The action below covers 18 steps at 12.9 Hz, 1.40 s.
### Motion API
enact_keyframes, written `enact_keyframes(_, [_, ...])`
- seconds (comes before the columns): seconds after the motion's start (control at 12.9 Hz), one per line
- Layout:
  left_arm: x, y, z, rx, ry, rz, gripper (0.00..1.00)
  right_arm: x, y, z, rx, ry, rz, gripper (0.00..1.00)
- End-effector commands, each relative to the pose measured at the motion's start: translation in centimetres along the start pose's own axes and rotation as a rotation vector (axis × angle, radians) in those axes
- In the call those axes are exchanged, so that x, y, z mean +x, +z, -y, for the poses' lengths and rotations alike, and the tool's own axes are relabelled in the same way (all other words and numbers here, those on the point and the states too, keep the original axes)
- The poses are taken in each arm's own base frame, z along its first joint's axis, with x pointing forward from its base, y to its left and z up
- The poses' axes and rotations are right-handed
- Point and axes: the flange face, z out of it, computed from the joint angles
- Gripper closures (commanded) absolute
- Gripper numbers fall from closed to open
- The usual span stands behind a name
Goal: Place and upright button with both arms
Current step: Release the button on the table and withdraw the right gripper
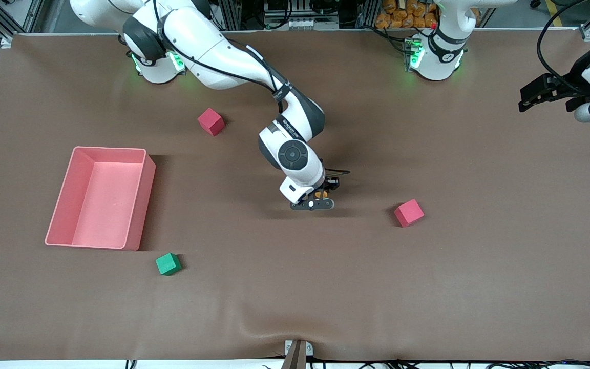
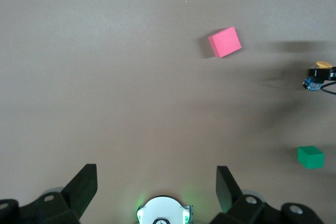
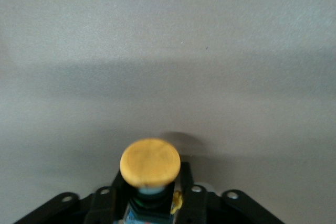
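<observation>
Two white arms are seen at a brown table (image 1: 428, 287), and places are given here relative to the pink bin (image 1: 98, 205), an open rectangular tray lying toward the right arm's end. The right arm (image 1: 233, 56) is stretched from its base out over the middle of the table, well apart from the pink bin toward the left arm's end, and its right gripper (image 1: 320, 197) is held low there, close to the cloth. The button (image 3: 150, 163) is found between this gripper's fingers, its round orange cap showing in the right wrist view above the dark body; whether the fingers are clamped on it or just parted from it cannot be told. The left arm (image 1: 446, 46) is kept waiting, and its left gripper (image 2: 156, 190) is carried high at the left arm's end, farthest from the pink bin, with its jaws spread wide and nothing held between them. One pink cube (image 1: 211, 121) is placed farther from the front camera than the pink bin. A second pink cube (image 1: 408, 212) is set well past the right gripper from the pink bin. One green cube (image 1: 168, 264) is set just beside the pink bin's nearest corner, nearer to the front camera.
</observation>
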Motion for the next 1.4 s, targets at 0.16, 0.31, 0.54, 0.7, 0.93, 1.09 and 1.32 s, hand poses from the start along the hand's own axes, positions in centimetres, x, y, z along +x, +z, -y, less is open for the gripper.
enact_keyframes(0.16, [0.3,-0.2,-0.8,0.011,0.014,0.004,0.0,1.1,-1.7,0.2,-0.018,-0.005,-0.038,0.0])
enact_keyframes(0.31, [0.7,0.3,-1.3,0.011,0.02,0.011,0.0,3.4,-5.2,-1.8,-0.025,0.032,-0.033,0.0])
enact_keyframes(0.54, [1.1,1.0,-2.5,0.016,0.04,0.024,0.0,6.5,-14.2,-5.3,-0.047,0.088,-0.031,0.0])
enact_keyframes(0.7, [1.7,1.9,-3.7,0.024,0.061,0.039,0.0,9.0,-21.0,-10.3,-0.082,0.158,-0.039,0.0])
enact_keyframes(0.93, [3.1,4.7,-7.0,0.03,0.121,0.093,0.0,12.5,-30.7,-21.0,-0.079,0.199,-0.018,0.0])
enact_keyframes(1.09, [3.9,7.1,-9.6,0.031,0.169,0.139,0.0,13.2,-36.9,-27.1,-0.097,0.022,-0.046,0.0])
enact_keyframes(1.32, [5.8,10.0,-15.2,0.031,0.261,0.178,0.0,13.1,-42.5,-38.8,-0.11,0.137,0.017,0.0])
